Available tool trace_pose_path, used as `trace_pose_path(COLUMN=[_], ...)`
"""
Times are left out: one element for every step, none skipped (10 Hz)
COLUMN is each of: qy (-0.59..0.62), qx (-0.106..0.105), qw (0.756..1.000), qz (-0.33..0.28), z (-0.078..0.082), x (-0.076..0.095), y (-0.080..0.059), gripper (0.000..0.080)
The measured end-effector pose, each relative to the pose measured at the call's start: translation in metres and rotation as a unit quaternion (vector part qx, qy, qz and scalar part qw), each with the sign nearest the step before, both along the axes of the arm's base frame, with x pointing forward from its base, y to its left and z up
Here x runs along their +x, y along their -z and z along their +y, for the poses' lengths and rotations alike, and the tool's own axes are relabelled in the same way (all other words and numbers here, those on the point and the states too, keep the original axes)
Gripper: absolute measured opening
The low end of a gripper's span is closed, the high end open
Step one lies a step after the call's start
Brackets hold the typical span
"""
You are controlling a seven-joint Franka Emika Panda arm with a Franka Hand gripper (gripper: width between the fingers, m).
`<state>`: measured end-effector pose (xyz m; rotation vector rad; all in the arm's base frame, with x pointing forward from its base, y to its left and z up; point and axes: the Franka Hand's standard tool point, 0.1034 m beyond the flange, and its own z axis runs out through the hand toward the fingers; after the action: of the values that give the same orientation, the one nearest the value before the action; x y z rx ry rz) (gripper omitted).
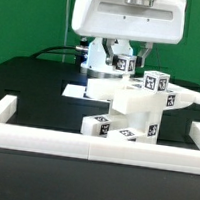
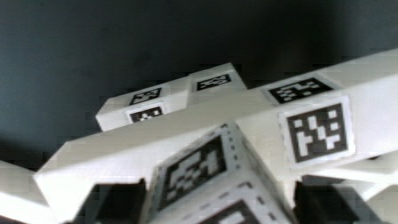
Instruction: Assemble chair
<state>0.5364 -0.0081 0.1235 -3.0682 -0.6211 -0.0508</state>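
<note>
We see the chair (image 1: pixel 137 110), a cluster of chunky white tagged pieces, standing near the desk's front edge just behind the low white barrier wall (image 1: pixel 93 146). The gripper (image 1: pixel 125 63) hangs right above it; in the wrist view its dark fingers (image 2: pixel 103 200) grip a small tagged block separate from the chair (image 2: pixel 231 160). The marker board (image 1: pixel 77 88) lies behind on the black desk (image 1: pixel 29 85).

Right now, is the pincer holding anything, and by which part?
It appears to hold a small block separate from the chair: in the wrist view the pincer has a tagged white piece between its fingers, gripped at that piece's near end.
</note>
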Motion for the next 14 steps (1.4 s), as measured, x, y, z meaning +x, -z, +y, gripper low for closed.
trace_pose_path(qy=[0.000,0.001,-0.001,-0.001,-0.001,-0.001,-0.001,-0.001,-0.001,-0.001,-0.004,-0.010,-0.012,-0.011], qx=[0.000,0.001,0.001,0.000,0.000,0.000,0.000,0.000,0.000,-0.002,-0.002,-0.003,-0.004,-0.005], qw=[1.000,1.000,1.000,1.000,1.000,1.000,1.000,1.000,1.000,1.000,1.000,1.000,1.000,1.000], qz=[0.000,0.000,-0.001,0.001,0.002,0.004,0.003,0.004,0.004,0.002,0.000,0.000,-0.005,-0.008], z=[0.0006,0.0013,0.0043,0.0051,0.0046,0.0042,0.0042,0.0041,0.0041,0.0037,0.0032,0.0019,-0.0003,-0.0010], x=[0.0003,0.0007,0.0006,0.0001,-0.0003,-0.0012,-0.0011,-0.0012,-0.0013,-0.0017,-0.0012,-0.0008,0.0009,0.0018], y=[0.0001,0.0000,0.0008,0.0022,0.0032,0.0053,0.0052,0.0053,0.0057,0.0077,0.0083,0.0083,0.0082,0.0082], gripper=[0.0397,0.0397,0.0397,0.0397,0.0397,0.0397,0.0397,0.0397,0.0397,0.0397,0.0397,0.0397,0.0397,0.0397])
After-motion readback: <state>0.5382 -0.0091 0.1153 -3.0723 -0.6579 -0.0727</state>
